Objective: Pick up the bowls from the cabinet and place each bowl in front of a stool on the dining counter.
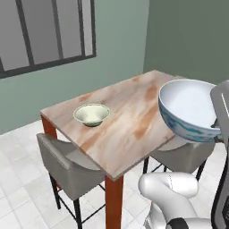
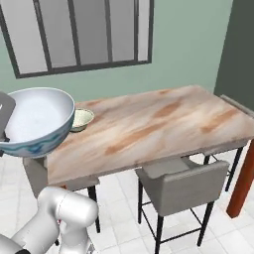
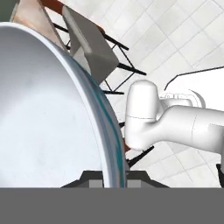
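Being carried above the near edge of the dining counter point(image 1: 129, 116) is the deeper bowl point(image 1: 190, 107), white inside with a blue pattern outside, tilted and well clear of the surface. Its rim is being pinched between the fingers point(image 3: 97, 180), as is shown in the hand view, where the bowl's wall runs straight down into the narrow gap between the two dark tips; the fingers are clenched on that rim.

The shallow cream bowl point(image 1: 91, 114) is already lying upright on the surface, near the left end as seen in the left base view, just inboard of the edge where one grey stool point(image 1: 67, 163) is tucked. That half of the task is judged to be done.

A second stool point(image 2: 181, 186) is standing at the long edge, further along, with bare surface in front of it. What is left, by this reading, is for the blue-patterned bowl to be taken to that spot, levelled, lowered onto the surface and released.
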### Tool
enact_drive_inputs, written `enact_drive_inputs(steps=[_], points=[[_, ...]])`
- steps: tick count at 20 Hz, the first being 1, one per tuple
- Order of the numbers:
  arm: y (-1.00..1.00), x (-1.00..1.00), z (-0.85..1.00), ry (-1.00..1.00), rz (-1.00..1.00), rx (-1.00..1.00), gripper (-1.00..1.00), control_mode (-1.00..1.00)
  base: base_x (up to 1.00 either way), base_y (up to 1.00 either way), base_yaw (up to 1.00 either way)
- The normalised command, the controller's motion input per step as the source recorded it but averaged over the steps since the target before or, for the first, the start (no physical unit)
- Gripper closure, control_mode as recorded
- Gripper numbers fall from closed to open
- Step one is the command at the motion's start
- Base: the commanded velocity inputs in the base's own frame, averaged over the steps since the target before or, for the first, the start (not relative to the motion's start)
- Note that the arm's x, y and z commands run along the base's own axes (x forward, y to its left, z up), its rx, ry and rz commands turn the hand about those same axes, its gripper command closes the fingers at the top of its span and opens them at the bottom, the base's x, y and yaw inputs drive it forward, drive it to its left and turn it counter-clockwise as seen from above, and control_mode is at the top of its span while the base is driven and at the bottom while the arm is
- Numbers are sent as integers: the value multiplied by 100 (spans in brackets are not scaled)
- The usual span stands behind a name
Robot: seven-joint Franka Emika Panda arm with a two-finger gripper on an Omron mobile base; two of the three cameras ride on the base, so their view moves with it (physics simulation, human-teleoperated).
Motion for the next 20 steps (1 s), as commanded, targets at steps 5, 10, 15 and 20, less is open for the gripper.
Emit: enact_drive_inputs(steps=[5, 10, 15, 20], points=[[0, 0, 0, 0, 0, 0, 100, 100, 37, -69, 63], [0, 0, 0, 0, 0, 0, 100, 100, 2, -100, 42], [0, 0, 0, 0, 0, 0, 100, 100, -12, -100, 34], [0, 0, 0, 0, 0, 0, 100, 100, -1, -100, 28]])
